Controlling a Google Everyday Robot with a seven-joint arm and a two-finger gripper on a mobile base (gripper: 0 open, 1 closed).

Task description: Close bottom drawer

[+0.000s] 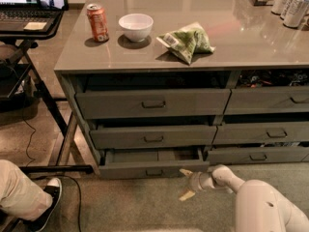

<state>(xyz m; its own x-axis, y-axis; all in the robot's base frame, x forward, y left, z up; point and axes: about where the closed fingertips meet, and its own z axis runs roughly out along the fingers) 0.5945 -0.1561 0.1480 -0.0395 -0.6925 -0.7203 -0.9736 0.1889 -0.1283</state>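
Note:
The bottom drawer (153, 168) is the lowest left drawer of the grey cabinet. It has a low dark-grey front with a small rectangular handle and stands pulled out a little, showing a pale tray inside (140, 155). My gripper (185, 183) is at the end of the white arm, low at the drawer's right front corner. Its two pale fingers are spread apart: one fingertip (185, 172) is by the drawer front, the other (186, 195) points down to the floor. It holds nothing.
Two taller drawers (153, 103) sit above, slightly open. More drawers (270, 133) are to the right. On the counter are a red can (98, 22), a white bowl (135, 26) and a green bag (187, 41). A person's leg and shoe (29, 197) are at lower left, by a laptop stand (34, 28).

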